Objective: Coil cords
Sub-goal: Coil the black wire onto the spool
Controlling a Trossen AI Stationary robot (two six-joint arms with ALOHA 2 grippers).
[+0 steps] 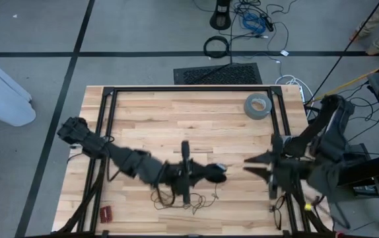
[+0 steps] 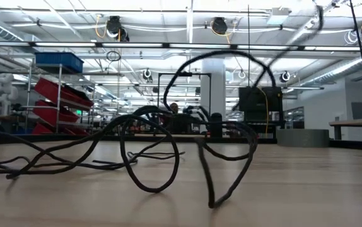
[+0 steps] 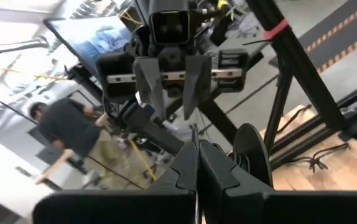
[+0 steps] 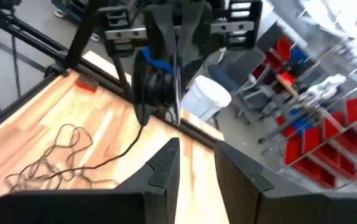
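1. Nearest the front edge of the desk point(image 1: 176, 112) lies the loose part of the cord point(image 1: 176, 197), a thin black wire in slack, tangled loops; the low view shows several loops standing up off the wood, and the right wrist view shows the same heap point(image 4: 48, 158) with one strand running up toward the left arm
2. Just behind the heap, the left gripper point(image 1: 224, 176) hovers at mid-desk with its fingers point(image 3: 188, 165) pressed together; a black spool of cord is pinched between them by its thin rim. Judged from this, the step in hand is passing or winding the free length, so that pinch should hold firm while slack feeds from the heap without snagging a loop
3. Opposite, the right gripper point(image 1: 249, 162) faces it with fingers point(image 4: 166, 158) partly apart and holding nothing; it should close on the strand just below the spool, not on the tangle
4. Farther back sits a grey tape roll point(image 1: 257, 106), well apart from the work and best left alone
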